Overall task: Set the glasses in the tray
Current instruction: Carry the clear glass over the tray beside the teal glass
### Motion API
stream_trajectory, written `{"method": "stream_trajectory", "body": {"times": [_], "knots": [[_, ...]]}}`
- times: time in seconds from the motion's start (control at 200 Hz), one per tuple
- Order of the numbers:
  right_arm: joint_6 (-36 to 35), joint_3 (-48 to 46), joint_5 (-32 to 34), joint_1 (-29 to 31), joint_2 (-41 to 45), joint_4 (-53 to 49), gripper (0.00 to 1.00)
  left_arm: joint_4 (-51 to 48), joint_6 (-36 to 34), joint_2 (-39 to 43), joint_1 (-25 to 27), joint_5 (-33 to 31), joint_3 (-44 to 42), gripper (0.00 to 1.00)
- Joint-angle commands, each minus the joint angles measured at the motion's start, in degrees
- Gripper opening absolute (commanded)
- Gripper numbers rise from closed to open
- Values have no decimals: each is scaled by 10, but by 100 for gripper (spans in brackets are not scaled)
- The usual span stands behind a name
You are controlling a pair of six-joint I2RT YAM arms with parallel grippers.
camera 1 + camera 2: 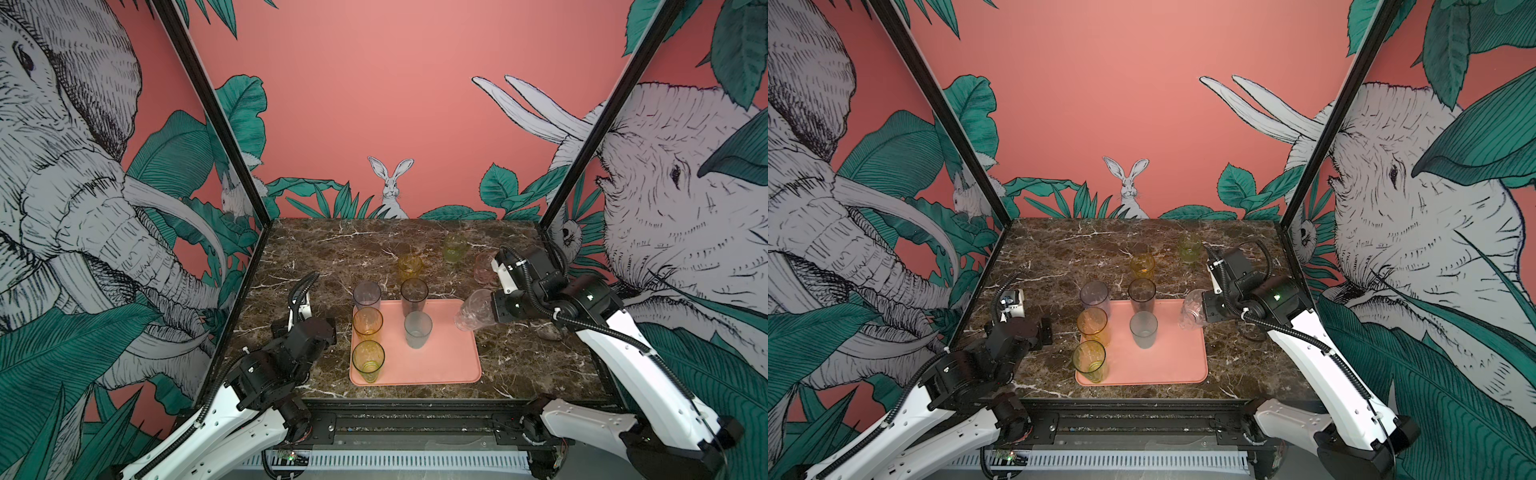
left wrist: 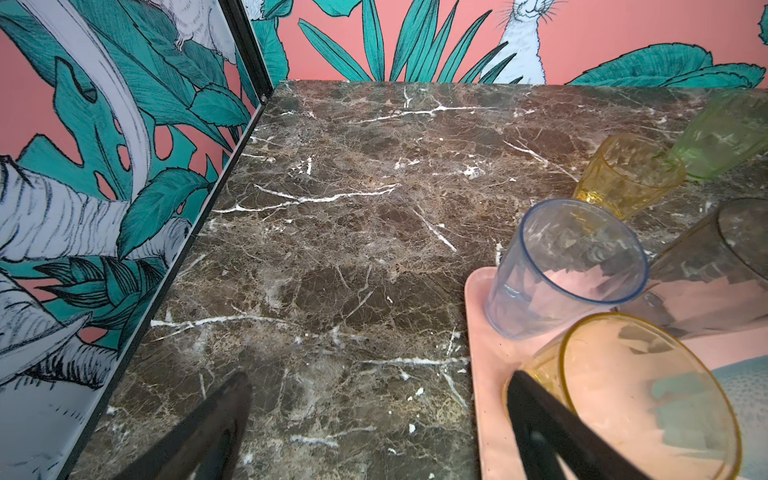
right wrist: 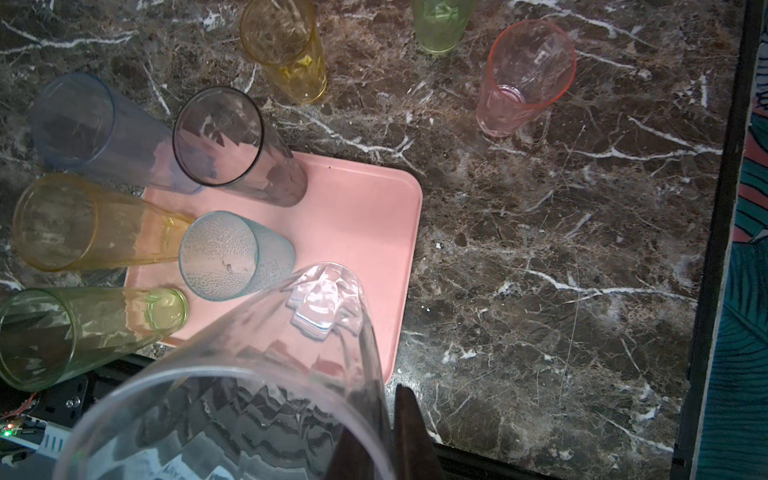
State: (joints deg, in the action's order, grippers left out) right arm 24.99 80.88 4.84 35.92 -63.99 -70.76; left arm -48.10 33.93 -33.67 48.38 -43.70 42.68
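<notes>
The salmon-pink tray [image 1: 440,365] [image 1: 1175,361] lies near the table's front edge. Several glasses stand in it: blue-grey [image 1: 366,296], amber [image 1: 368,322] and yellow-green [image 1: 368,359] tall ones along its left side, a smoky grey one [image 1: 414,296] and a short frosted teal one [image 1: 418,328]. My right gripper [image 1: 492,309] [image 3: 384,411] is shut on the rim of a clear glass [image 1: 473,309] [image 3: 257,374], which is tilted above the tray's far right corner. My left gripper [image 1: 326,328] [image 2: 380,382] stands open over bare marble, just left of the tray.
Three glasses stand on the marble behind the tray: a short amber one [image 1: 410,266], a short green one [image 1: 455,247] and a pink one [image 1: 484,268] close to the right arm. Patterned walls close in the left, right and back sides.
</notes>
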Motion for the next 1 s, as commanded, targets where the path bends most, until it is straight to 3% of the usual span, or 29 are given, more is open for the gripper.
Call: {"method": "stream_trajectory", "body": {"times": [0.0,0.19,0.45,0.995], "knots": [[28,-27,11,30,13,18,0,-3,11,0,-3,1,-10,97],[45,-104,-9,60,40,50,0,-1,15,3,-3,4,-15,97],[42,-169,30,84,66,53,0,0,18,3,-3,11,-20,97],[65,-216,22,160,23,132,0,-9,33,23,-3,15,-33,97]]}}
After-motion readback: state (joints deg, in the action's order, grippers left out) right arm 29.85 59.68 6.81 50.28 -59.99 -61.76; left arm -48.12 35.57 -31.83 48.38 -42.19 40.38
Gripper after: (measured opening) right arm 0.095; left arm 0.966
